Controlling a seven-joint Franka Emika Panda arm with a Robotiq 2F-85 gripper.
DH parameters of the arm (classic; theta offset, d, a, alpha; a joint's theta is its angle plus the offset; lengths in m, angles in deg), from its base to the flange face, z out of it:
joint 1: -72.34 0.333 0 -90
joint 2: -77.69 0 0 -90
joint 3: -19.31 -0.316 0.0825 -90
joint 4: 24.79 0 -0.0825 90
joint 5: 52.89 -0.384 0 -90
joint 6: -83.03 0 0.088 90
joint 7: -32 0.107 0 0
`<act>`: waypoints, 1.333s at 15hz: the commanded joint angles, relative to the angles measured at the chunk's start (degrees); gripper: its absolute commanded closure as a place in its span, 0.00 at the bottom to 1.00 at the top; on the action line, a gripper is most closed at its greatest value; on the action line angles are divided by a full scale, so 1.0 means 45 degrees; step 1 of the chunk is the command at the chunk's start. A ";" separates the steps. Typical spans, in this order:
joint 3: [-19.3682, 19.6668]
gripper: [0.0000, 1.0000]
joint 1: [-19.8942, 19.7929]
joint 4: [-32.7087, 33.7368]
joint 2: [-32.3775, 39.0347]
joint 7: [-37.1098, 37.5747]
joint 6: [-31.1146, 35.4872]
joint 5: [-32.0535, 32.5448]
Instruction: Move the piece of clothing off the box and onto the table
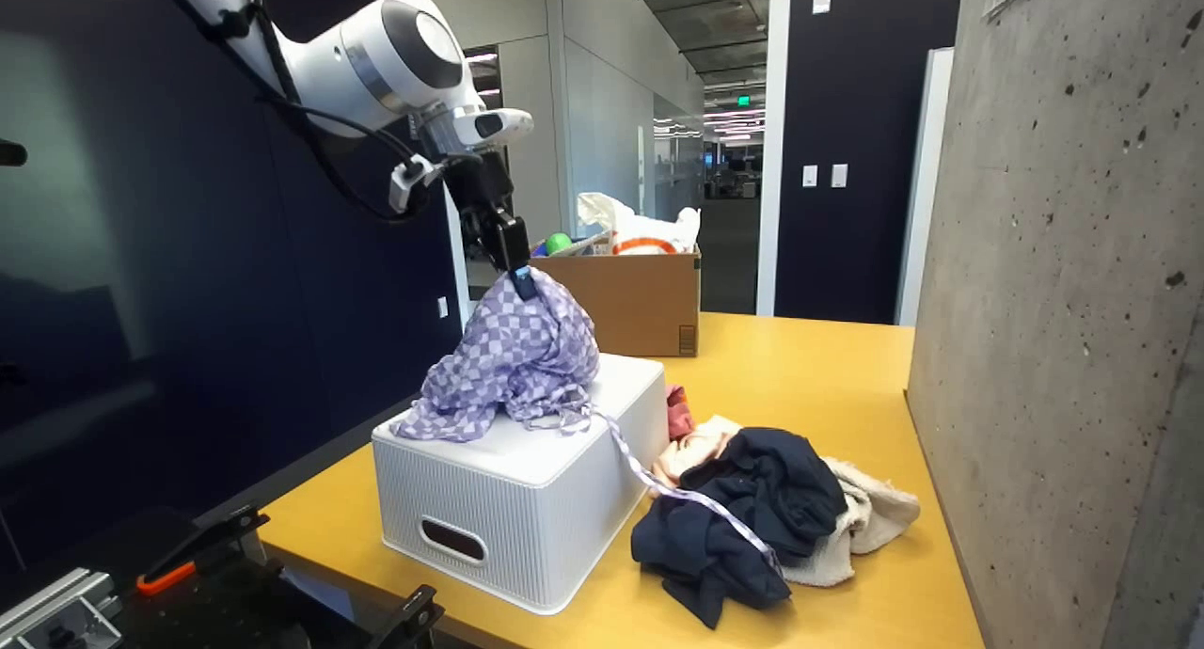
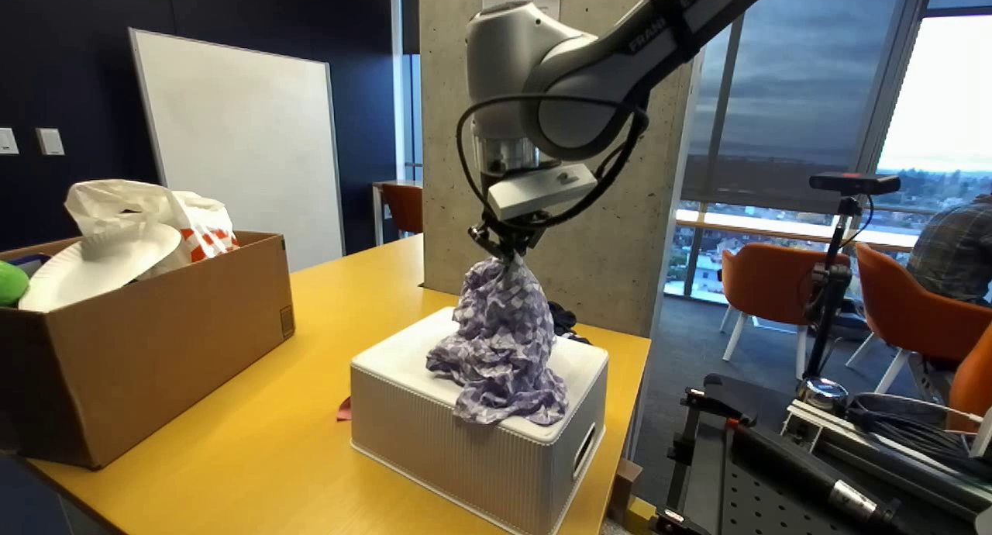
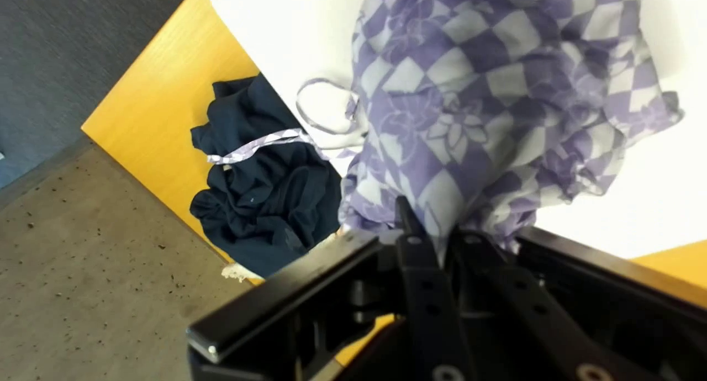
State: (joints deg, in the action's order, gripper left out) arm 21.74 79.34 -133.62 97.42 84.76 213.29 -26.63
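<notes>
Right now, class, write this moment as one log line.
fingers: pinching checked cloth | cloth: bottom on white box | strap: across navy clothing | move: incomplete

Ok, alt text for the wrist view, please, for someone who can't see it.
The claw grips a purple checked cloth, its lower folds resting on a white box. The cloth's strap runs across a dark garment on the yellow table. Speckled concrete fills the lower left.

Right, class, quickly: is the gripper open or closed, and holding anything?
Gripper: closed, holding the purple checked cloth by its bunched top; the lower part rests on the white box.
</notes>
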 commanded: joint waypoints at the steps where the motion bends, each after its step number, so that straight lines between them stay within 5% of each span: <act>1: -0.0004 0.99 0.0431 0.0926 0.1409 -0.0216 0.0181 -0.0272; 6: 0.0091 0.99 0.0727 0.1636 0.2609 -0.0589 0.0224 -0.0788; 7: 0.0109 0.91 0.0721 0.1717 0.2709 -0.0663 0.0228 -0.0927; 8: 0.0124 0.68 0.0701 0.1779 0.2778 -0.0753 0.0245 -0.1047; 10: 0.0162 0.65 0.0820 0.1744 0.2566 -0.0800 0.0124 -0.1215; 20: 0.0196 0.00 0.1059 0.0832 0.1250 -0.0514 -0.0819 -0.1406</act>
State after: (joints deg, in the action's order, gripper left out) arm 21.87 83.76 -126.82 105.14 82.54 210.82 -32.15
